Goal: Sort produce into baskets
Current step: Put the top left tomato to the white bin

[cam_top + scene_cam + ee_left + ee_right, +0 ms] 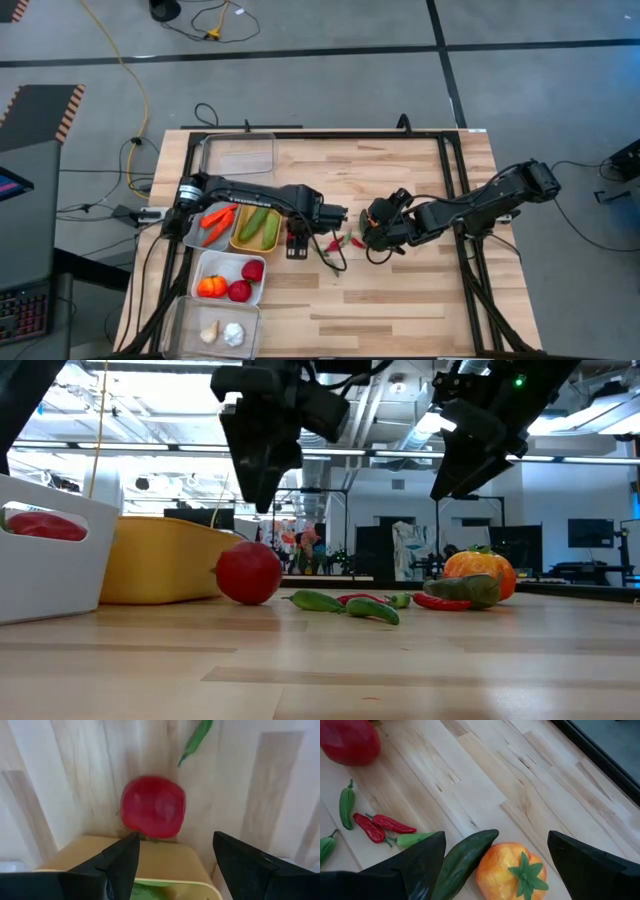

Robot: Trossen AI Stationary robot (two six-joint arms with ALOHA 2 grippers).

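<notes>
My left gripper is open and empty, above the table's middle and over the right end of the yellow basket. A red tomato lies on the table just beyond that basket. My right gripper is open and empty, above an orange-yellow pepper and a dark green cucumber that lie side by side on the wood. Red chillies and green chillies lie between the tomato and the pepper. In the low view both grippers hang clear above the produce.
Five baskets stand at the table's left: an empty clear one far back, a grey one with carrots, the yellow one with cucumbers, a white one with tomatoes and a pepper, and a clear one with garlic.
</notes>
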